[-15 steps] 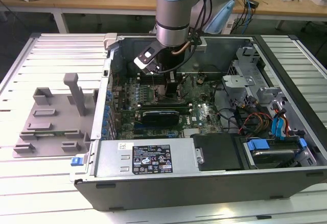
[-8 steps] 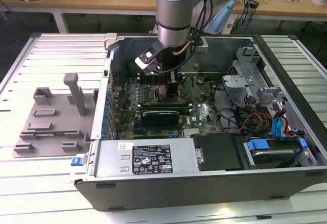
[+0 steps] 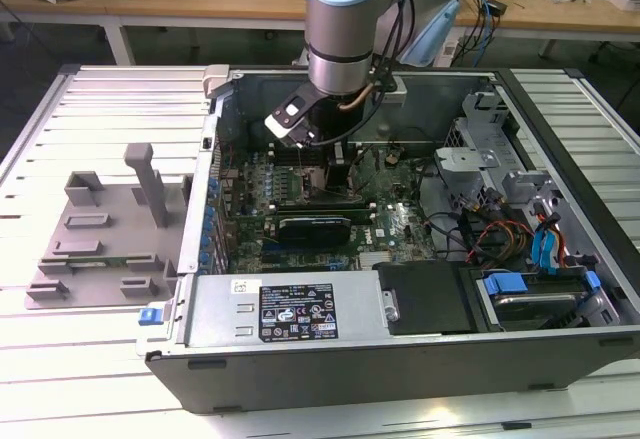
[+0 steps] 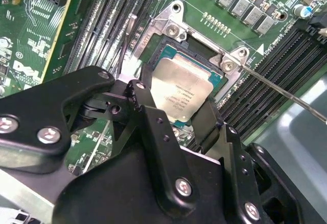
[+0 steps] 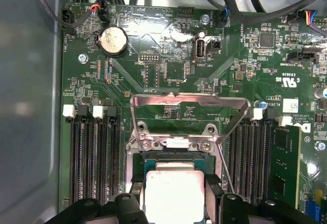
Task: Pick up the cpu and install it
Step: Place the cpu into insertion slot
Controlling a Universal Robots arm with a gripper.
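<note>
Tool: the black two-fingered tool [image 4: 176, 116] is gripping the cpu, one finger pressing against each of two opposite edges in both wrist views.
Cpu: the silvery square cpu [image 4: 183, 89] is sitting level between those fingers, squarely within the outline of the socket [image 4: 189, 48] on the board.
Seating: the chip is looking as though it is down in the socket recess, though the fingers are hiding the edges that would settle whether it is fully seated or hanging just above.
Load plate: the metal load plate [image 5: 189, 101] is standing swung open beyond the socket, clamping nothing.
Lever: the thin wire lever [image 4: 286, 94] is angling free past the socket corner, not latched down.
Board: the green motherboard [image 5: 168, 55] is lying flat, with rows of memory slots [image 5: 94, 157] flanking the socket on both sides.
Arm: the arm [image 3: 345, 19] is reaching straight down into the open computer case [image 3: 450, 359].
Counter: the grey fixture [image 3: 100, 249] is resting on the white slatted counter [image 3: 90, 379] at the exterior view's left of the case, well apart from the tool.
Progress: the pick-up is looking finished and the placing is at or close to its end. The release, the plate closing and the lever latching are not yet done.
</note>
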